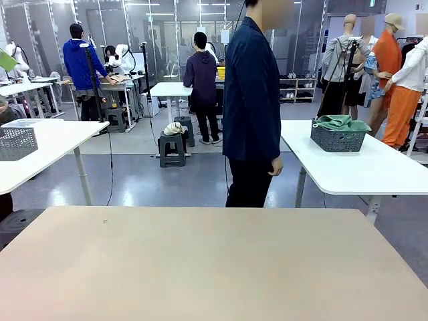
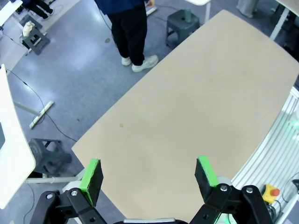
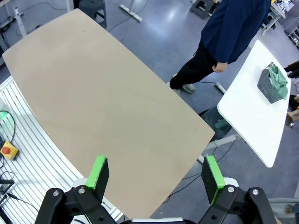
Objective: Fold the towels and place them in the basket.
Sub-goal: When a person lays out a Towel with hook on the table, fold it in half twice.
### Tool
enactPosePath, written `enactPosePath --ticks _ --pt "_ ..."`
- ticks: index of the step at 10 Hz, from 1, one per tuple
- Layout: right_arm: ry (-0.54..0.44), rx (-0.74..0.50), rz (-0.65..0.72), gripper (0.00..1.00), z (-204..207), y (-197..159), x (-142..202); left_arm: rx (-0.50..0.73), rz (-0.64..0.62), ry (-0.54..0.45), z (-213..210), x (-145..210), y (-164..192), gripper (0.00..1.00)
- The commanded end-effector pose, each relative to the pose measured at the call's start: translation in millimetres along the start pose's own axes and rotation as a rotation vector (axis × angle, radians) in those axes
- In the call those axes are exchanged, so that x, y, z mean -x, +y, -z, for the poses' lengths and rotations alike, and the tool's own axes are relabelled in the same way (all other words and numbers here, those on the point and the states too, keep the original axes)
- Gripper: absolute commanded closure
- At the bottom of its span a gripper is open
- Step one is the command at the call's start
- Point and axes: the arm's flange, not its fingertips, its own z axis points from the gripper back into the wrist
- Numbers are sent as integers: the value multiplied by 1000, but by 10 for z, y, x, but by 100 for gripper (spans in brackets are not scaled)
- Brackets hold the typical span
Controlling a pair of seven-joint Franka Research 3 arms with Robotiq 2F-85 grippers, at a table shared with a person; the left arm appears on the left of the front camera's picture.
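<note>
A dark grey lattice basket (image 1: 338, 138) stands on a white side table (image 1: 374, 170) at the right, beyond the work table. Grey-green towels (image 1: 341, 122) are heaped in it and hang over its rim. The right wrist view has the same basket (image 3: 267, 86) and towels (image 3: 279, 80) at its far right. My left gripper (image 2: 147, 161) hangs open high above the beige work table (image 2: 196, 107), nothing between its green pads (image 2: 91, 173). My right gripper (image 3: 155, 159) is open too, above the same table (image 3: 103, 98), its pads (image 3: 211, 175) holding nothing.
A person in a dark blue jacket (image 1: 251, 100) stands at the far edge of the beige table (image 1: 200, 267), arms at the sides. A paler grey lattice basket (image 1: 17, 142) sits on a white table at the left. Stools (image 2: 182, 23) stand on the floor beyond.
</note>
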Motion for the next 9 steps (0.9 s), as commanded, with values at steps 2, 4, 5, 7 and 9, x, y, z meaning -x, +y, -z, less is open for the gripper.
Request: enactPosePath --ticks 2,4,5,7,9 --pt "18 -7 35 0 -42 56 -65 -8 -10 14 -7 -64 -219 0" --pt "35 -22 36 0 16 32 -102 -16 -7 11 197 -251 -419 0" --pt "10 1 2 0 -15 50 -33 -19 -1 9 278 -321 -491 0" --pt "10 1 2 0 -15 50 -33 2 9 14 98 -210 -338 0" --pt "10 1 2 0 -15 50 -33 2 9 14 98 -210 -338 0"
